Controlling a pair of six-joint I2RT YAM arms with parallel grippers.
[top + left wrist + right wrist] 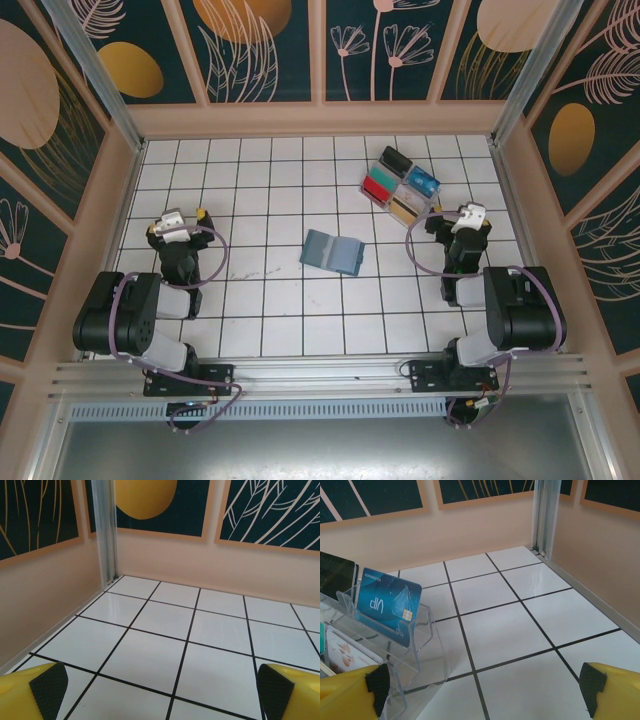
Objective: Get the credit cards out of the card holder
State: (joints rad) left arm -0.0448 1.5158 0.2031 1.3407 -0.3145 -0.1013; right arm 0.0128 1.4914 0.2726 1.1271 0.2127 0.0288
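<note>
The card holder (333, 252), a slim blue-grey wallet, lies folded open on the white tiled floor midway between the arms. The credit cards are in the clear tray at the back right; I can make out none on or beside the holder. My left gripper (178, 218) hovers about four tiles left of the holder. It is open, and in the left wrist view its black pads (48, 687) stand wide apart over bare tile. My right gripper (462, 214) is about three tiles right of the holder. It is open too, with nothing between its fingertips (592, 682).
A clear plastic tray (400, 183) with coloured cards stands at the back right, just left of the right gripper. It shows in the right wrist view as the tray (395, 645), holding a blue VIP card (387, 605). Peach walls and aluminium corner posts (106, 530) enclose the floor.
</note>
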